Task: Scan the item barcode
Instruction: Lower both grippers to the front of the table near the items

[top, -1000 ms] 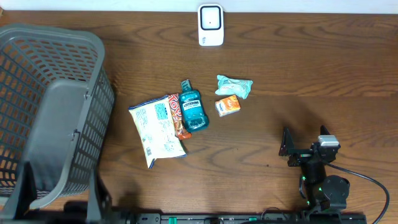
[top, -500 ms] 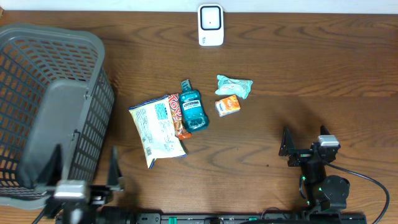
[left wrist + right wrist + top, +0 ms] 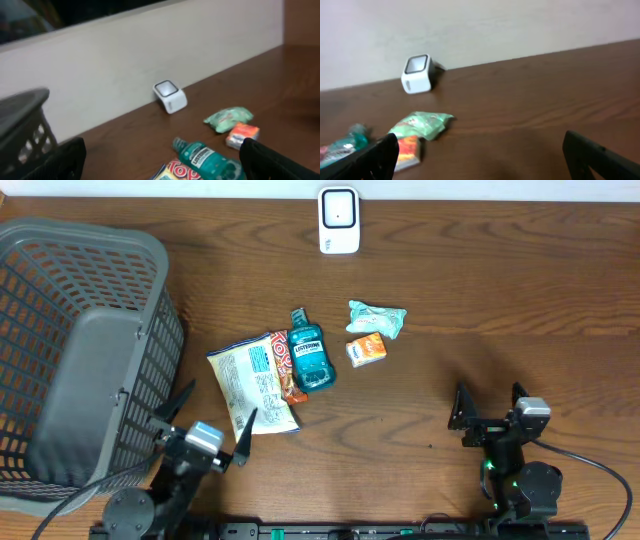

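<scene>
The blue-green mouthwash bottle (image 3: 308,356) lies flat on the table (image 3: 520,280). It is in front of the left gripper (image 3: 216,408) and a bit to its right. It touches a red packet beside a white snack bag (image 3: 250,388), which is right by that gripper's fingers. A small orange box (image 3: 366,350) and a green packet (image 3: 377,318) sit ahead of the right gripper (image 3: 488,395), off to its left. The white scanner (image 3: 339,220) stands far ahead of both. Both grippers are wide open and hold nothing. A gray basket (image 3: 80,350) is just left of the left gripper.
</scene>
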Available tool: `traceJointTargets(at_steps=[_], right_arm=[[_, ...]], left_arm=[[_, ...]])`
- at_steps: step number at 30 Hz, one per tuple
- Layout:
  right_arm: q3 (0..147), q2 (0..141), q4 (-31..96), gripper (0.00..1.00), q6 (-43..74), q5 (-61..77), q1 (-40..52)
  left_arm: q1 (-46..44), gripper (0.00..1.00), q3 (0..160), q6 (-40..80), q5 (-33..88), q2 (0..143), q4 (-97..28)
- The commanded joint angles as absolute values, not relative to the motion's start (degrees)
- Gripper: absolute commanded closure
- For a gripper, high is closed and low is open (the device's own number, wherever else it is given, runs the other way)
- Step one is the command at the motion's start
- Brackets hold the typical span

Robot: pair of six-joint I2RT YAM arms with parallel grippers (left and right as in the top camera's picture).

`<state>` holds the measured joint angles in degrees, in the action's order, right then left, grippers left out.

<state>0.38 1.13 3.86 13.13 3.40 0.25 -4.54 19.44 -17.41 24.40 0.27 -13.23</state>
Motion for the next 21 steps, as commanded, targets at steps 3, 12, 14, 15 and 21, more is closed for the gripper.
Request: traceJointTargets(at_steps=[3, 12, 14, 15, 21], right_arm=[[0.32, 1.15, 4.05, 0.01, 22.48, 3.75, 0.58], [0.32, 1.15, 4.05, 0.01, 22.48, 3.75, 0.58], [0.32, 1.15, 4.03, 0.01, 22.55, 3.81, 0.58], [0.32, 1.15, 4.05, 0.01, 23.16, 4.19, 0.58], [0.32, 1.15, 3.20, 0.01, 25.06, 12.71, 0.58]], left_arm=[[-4.25, 0.02, 13.78, -13.30, 18.55, 0.21, -10.48], [-4.25, 0.02, 7.75, 0.80, 8.73, 0.21, -5.30], [-4.25, 0.02, 6.17, 0.75, 8.69, 0.21, -4.54], [-4.25, 0.02, 5.45, 0.75, 8.67, 0.21, -4.58], [-4.25, 0.02, 0.67, 2.87, 8.71, 0.21, -2.68]])
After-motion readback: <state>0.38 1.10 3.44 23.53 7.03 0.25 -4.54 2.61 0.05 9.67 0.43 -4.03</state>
